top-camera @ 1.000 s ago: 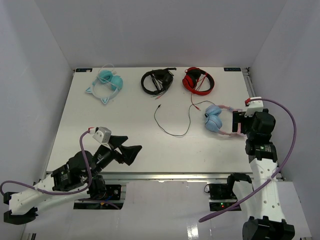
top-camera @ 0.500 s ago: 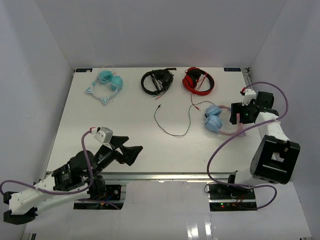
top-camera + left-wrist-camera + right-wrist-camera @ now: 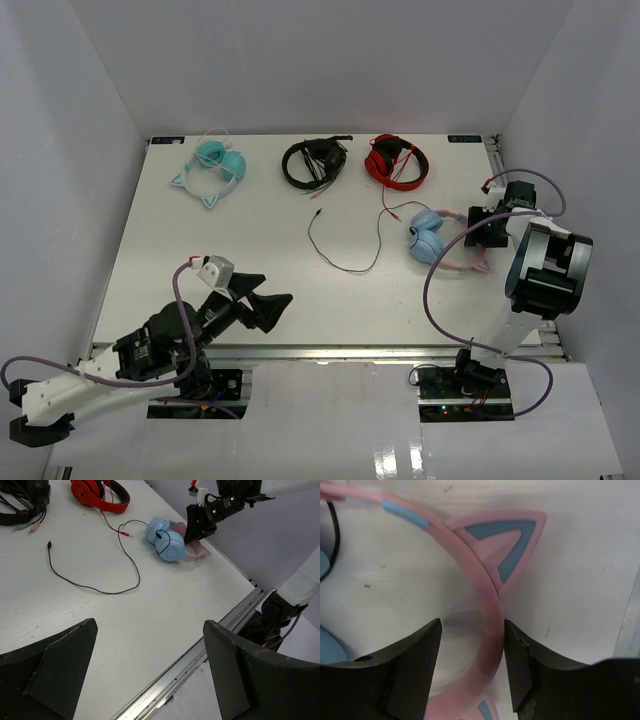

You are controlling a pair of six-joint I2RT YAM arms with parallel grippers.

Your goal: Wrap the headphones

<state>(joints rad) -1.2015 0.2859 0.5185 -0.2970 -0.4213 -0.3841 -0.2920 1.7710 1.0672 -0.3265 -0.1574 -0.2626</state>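
Note:
The headphones lie at the table's right side, with light blue ear cups (image 3: 428, 236) and a pink headband (image 3: 468, 263) with cat ears. Their thin dark cable (image 3: 345, 268) trails left across the table. My right gripper (image 3: 482, 232) is down at the headband. In the right wrist view its jaws (image 3: 471, 635) are open and straddle the pink band (image 3: 485, 595); the right finger touches it and the left stands apart. My left gripper (image 3: 262, 305) is open and empty near the front edge. Its view shows the ear cups (image 3: 167, 547) and the cable (image 3: 95, 589).
All-teal cat-ear headphones (image 3: 213, 170), black headphones (image 3: 315, 162) and red headphones (image 3: 397, 160) lie along the back of the table. The red pair's cable runs down toward the blue cups. The table's right rail (image 3: 497, 165) is close behind my right gripper.
My right arm has folded back and its gripper has come down over the pink headband. My left gripper has edged slightly to the right.

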